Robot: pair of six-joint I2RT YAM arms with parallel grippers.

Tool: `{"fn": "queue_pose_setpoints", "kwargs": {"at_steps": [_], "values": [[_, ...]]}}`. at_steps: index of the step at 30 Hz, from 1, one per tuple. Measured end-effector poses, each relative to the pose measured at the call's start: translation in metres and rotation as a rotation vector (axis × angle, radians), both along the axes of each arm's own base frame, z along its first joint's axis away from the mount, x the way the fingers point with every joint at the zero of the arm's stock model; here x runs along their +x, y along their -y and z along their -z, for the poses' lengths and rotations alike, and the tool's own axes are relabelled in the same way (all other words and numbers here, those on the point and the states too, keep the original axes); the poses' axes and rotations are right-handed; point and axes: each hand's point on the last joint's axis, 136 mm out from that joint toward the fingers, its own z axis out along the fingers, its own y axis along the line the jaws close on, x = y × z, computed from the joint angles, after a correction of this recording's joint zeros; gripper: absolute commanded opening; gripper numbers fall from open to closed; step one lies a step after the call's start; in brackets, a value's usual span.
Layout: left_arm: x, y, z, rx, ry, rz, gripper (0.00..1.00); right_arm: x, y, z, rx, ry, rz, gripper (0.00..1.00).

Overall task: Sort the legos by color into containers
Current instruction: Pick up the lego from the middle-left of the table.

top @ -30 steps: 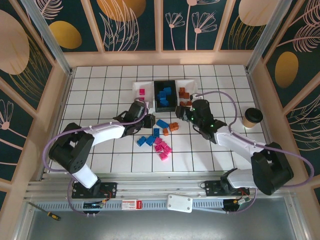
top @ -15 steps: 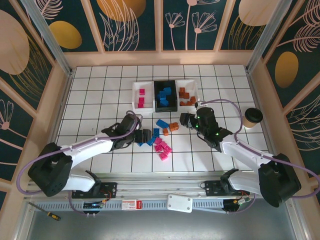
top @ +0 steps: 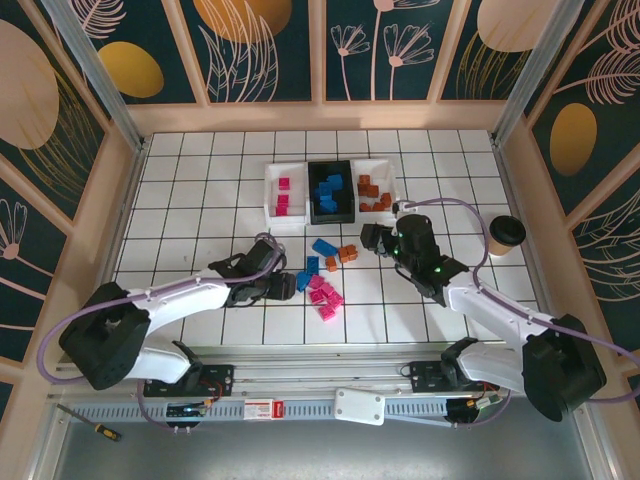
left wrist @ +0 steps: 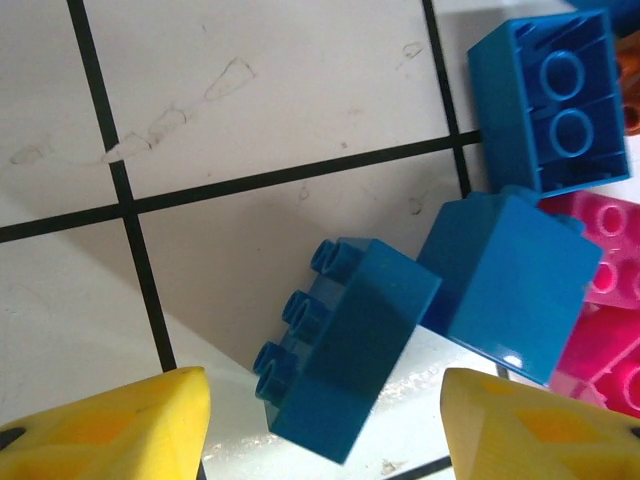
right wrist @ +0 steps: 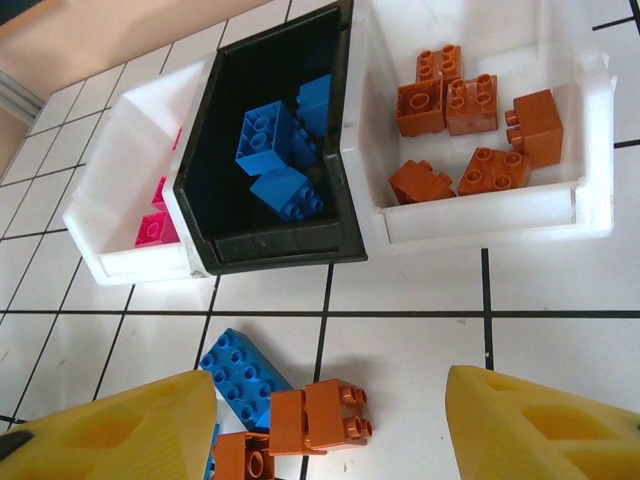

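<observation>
At the loose pile, mid-table: both arms are in front of the trays.
The left gripper [left wrist: 322,425], seen in front of the pink-brick tray [top: 268,195] a second ago, is now lowered with fingers apart astride a blue brick [left wrist: 345,345] lying on its side, not yet gripped. The right gripper [right wrist: 330,425] is held apart above loose orange bricks [right wrist: 322,412]. The black tray [right wrist: 270,245] is judged the blue brick's destination.

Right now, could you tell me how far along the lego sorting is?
Done: pink legos sit in the left white tray, blue ones in the black tray, orange ones in the right white tray. In hand: nothing gripped; the left gripper is open astride a loose blue brick, the right gripper open. Left: a mixed cluster on the table.
</observation>
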Motion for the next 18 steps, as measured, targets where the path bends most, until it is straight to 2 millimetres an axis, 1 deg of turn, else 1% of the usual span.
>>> {"fn": "queue_pose_setpoints", "kwargs": {"at_steps": [5,8,12,14,16,18], "values": [[0.004,0.002,0.012,0.027,-0.011,0.006,0.37,0.000,0.001,-0.003,0.001,0.008,0.006,0.63],[0.010,0.007,0.013,0.022,-0.002,0.011,0.21,-0.001,0.002,-0.003,0.001,0.008,0.006,0.63],[0.016,0.011,0.007,0.013,0.020,0.014,0.11,-0.001,0.002,-0.005,0.004,0.012,0.006,0.63],[0.019,0.011,-0.002,0.010,0.045,0.008,0.06,-0.001,0.002,-0.006,0.005,0.014,0.006,0.63],[0.028,0.013,-0.021,-0.002,0.091,0.000,0.02,-0.002,0.003,-0.006,0.007,0.017,0.006,0.63],[0.044,0.024,-0.047,-0.025,0.149,-0.005,0.00,-0.004,0.004,-0.005,0.006,0.015,0.006,0.63]]}}
